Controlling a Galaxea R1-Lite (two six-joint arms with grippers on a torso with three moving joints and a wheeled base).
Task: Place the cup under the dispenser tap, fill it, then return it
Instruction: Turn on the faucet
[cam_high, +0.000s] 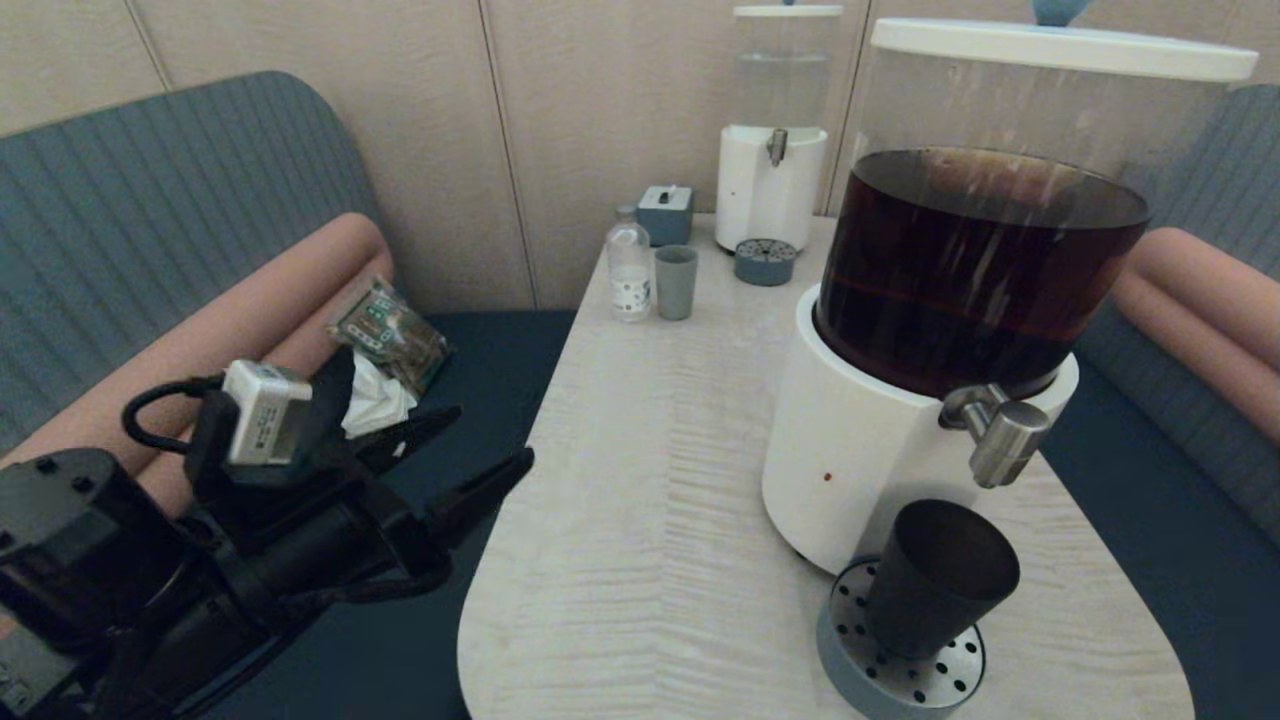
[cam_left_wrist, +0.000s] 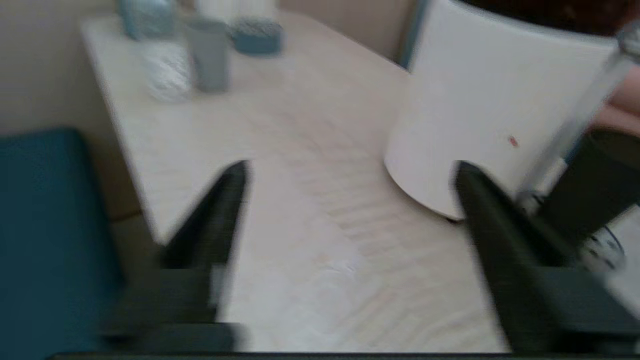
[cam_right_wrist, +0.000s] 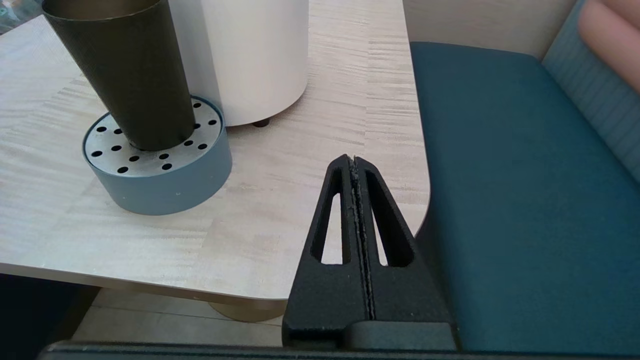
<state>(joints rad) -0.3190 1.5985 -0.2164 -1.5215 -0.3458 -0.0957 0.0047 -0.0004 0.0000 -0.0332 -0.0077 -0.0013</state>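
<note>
The black tapered cup (cam_high: 935, 575) stands upright on the round perforated drip tray (cam_high: 850, 660), below the brushed-steel tap (cam_high: 1000, 435) of the big white-based dispenser (cam_high: 860, 460) holding dark brown liquid. The same cup (cam_right_wrist: 127, 75) and drip tray (cam_right_wrist: 160, 175) show close up in the right wrist view. My left gripper (cam_high: 490, 450) hangs open off the table's left edge, pointing toward the dispenser, nothing between its fingers. In its own view the left gripper (cam_left_wrist: 350, 172) frames bare tabletop, the cup (cam_left_wrist: 592, 185) beyond one finger. My right gripper (cam_right_wrist: 353, 160) is shut and empty at the table's near right corner.
At the far end of the pale wooden table (cam_high: 650, 480) stand a grey-blue cup (cam_high: 676, 282), a small clear bottle (cam_high: 629, 265), a tissue box (cam_high: 665, 213) and a clear-liquid dispenser (cam_high: 772, 150) with its own drip tray (cam_high: 765, 262). Blue sofa seats flank both sides; a snack packet (cam_high: 390, 335) lies left.
</note>
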